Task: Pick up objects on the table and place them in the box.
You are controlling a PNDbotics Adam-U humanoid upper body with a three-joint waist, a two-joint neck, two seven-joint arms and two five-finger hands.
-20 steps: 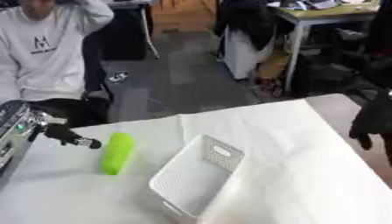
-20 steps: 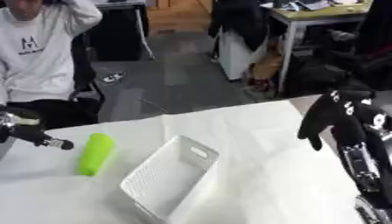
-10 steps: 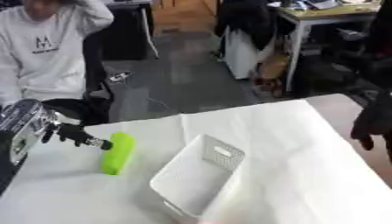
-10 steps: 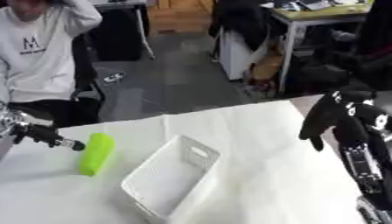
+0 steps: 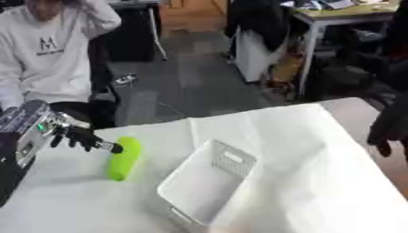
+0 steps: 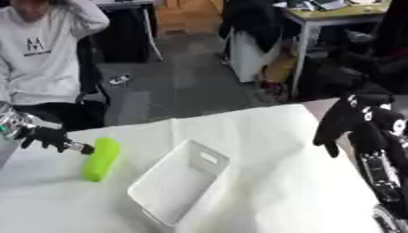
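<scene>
One green object (image 5: 124,158) touching left robot hand (image 5: 78,136)

A robotics lab or workshop: a white-covered table (image 5: 303,150) stands on a grey floor (image 5: 191,86), with cluttered workbenches (image 5: 350,13) behind and a seated person (image 5: 48,54) watching from the far edge.

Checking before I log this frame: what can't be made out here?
- White box: its near wall hides part of the floor.
- Right robot hand: left eye view's edge cuts it.
</scene>
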